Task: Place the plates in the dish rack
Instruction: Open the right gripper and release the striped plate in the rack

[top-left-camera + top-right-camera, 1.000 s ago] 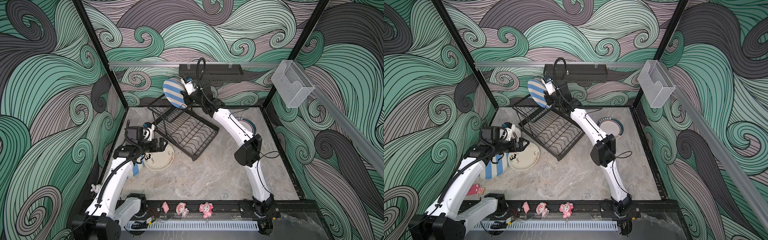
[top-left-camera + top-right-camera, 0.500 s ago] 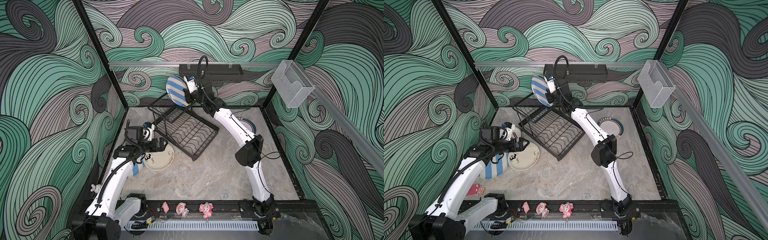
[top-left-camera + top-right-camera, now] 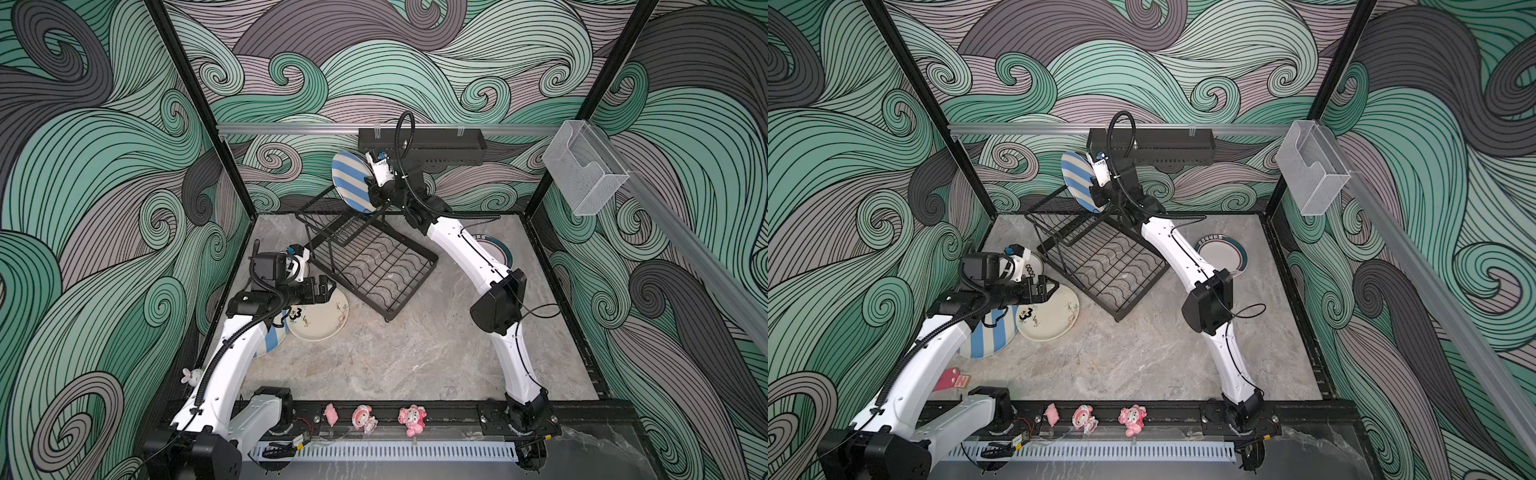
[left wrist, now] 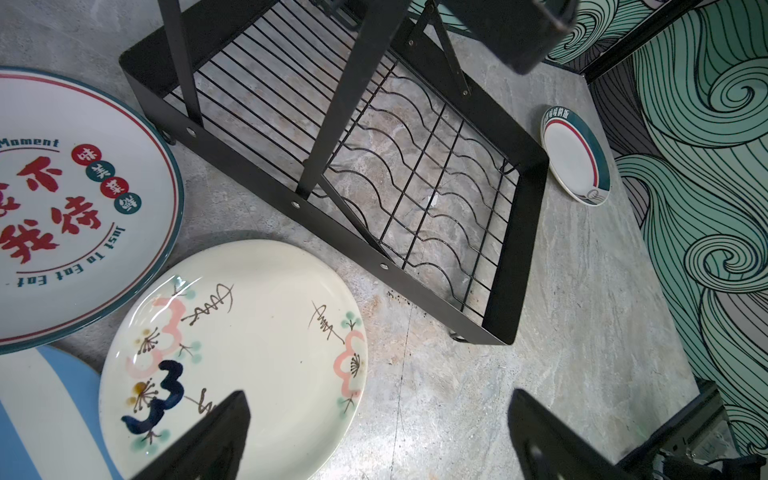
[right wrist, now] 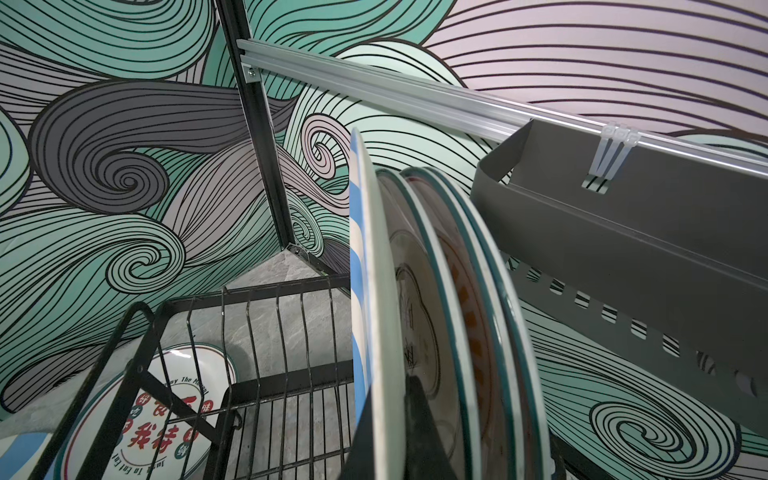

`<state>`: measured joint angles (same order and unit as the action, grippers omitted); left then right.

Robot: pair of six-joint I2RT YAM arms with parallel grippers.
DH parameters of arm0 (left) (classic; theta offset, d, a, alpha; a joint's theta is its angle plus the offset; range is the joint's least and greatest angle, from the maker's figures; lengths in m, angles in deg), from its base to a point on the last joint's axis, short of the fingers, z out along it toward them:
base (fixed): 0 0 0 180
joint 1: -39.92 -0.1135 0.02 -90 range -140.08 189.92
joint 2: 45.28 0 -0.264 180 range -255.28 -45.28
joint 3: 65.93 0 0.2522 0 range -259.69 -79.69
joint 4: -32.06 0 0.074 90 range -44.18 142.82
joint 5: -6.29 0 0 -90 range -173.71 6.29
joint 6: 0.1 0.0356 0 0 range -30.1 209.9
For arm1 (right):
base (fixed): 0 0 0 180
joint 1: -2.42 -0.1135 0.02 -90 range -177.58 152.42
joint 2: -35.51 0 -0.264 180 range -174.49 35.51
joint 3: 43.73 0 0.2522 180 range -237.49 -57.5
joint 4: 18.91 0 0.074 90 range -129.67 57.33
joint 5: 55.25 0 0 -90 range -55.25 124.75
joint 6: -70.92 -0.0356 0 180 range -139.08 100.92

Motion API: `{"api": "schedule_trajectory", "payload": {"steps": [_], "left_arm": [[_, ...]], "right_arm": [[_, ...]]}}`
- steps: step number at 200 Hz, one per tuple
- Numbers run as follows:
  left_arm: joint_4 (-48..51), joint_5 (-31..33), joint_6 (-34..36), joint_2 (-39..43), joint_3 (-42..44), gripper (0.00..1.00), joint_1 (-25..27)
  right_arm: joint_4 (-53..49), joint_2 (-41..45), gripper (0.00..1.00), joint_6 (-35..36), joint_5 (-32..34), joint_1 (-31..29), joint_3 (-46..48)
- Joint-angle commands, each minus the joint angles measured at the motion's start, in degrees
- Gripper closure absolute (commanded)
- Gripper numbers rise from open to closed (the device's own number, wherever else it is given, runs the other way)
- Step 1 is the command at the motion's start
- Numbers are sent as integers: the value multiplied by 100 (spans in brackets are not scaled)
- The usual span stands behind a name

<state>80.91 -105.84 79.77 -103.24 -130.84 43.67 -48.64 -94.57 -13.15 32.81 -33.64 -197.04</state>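
Right jaws pinch the round blue-white striped plate [image 3: 350,181] upright at twelve o'clock; left jaws gape empty over the round cream plate [image 3: 322,318].

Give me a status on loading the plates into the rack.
Done: about three plates stand on edge, seemingly in the dish rack's upper basket.
In hand: the right gripper is shut on a striped plate, held on edge beside them, not released.
Left: four lie flat outside it: the cream plate under the open left gripper, a second striped plate, the red-lettered plate and the teal-rimmed plate.
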Motion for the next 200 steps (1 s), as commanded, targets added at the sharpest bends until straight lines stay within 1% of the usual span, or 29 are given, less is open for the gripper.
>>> {"api": "schedule_trajectory", "payload": {"steps": [1, 36, 74, 146, 200], "left_arm": [[-72, -87, -63, -41, 9, 1, -50], [-70, -99, -70, -58, 9, 1, -45], [-45, -72, -57, -41, 18, 1, -43], [-45, -71, -55, -76, 9, 1, -46], [-27, -37, -37, -83, -1, 1, -49]], "right_arm": [[559, 444, 100, 130, 81, -30, 97], [677, 434, 100, 127, -183, -26, 138], [735, 408, 100, 119, -306, -33, 177], [653, 142, 100, 247, -154, -24, 121], [549, -52, 100, 231, -162, 7, -11]]}}
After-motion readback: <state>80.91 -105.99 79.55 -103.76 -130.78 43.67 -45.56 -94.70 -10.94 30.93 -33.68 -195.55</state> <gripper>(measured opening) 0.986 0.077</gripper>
